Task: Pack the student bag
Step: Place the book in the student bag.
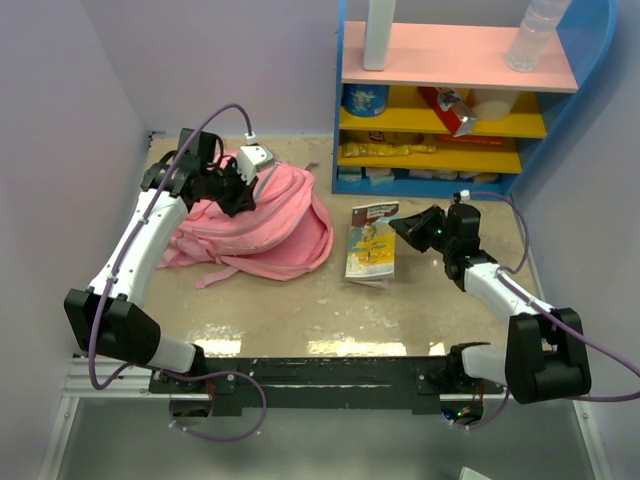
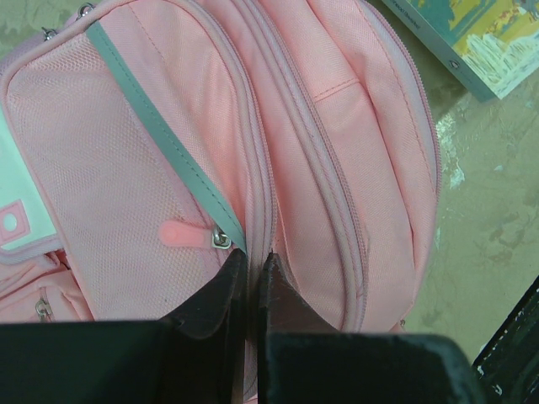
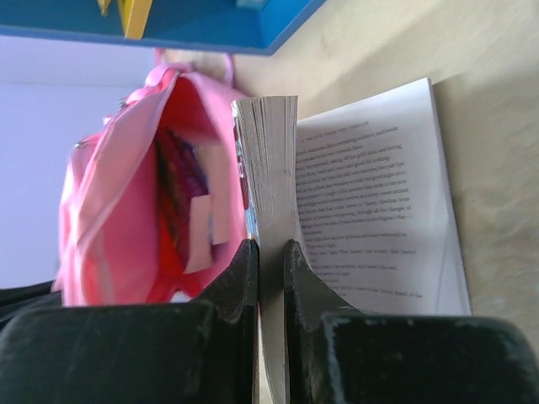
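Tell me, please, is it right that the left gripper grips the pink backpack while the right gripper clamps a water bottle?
Not quite: the right gripper clamps pages of the book, not a water bottle, as the right wrist view shows. The left gripper does grip the pink backpack.

Overhead light is flooding the top view evenly. A bright glare strip is sitting on the glossy beige tabletop (image 1: 340, 347) near the front edge. A soft shadow is pooling under the soft pink fabric backpack (image 1: 280, 215). The left wrist view is rendering its weave sharp. The right wrist view is blurring the backpack and washing out the open white-paged paperback book (image 3: 379, 194), its text barely legible.
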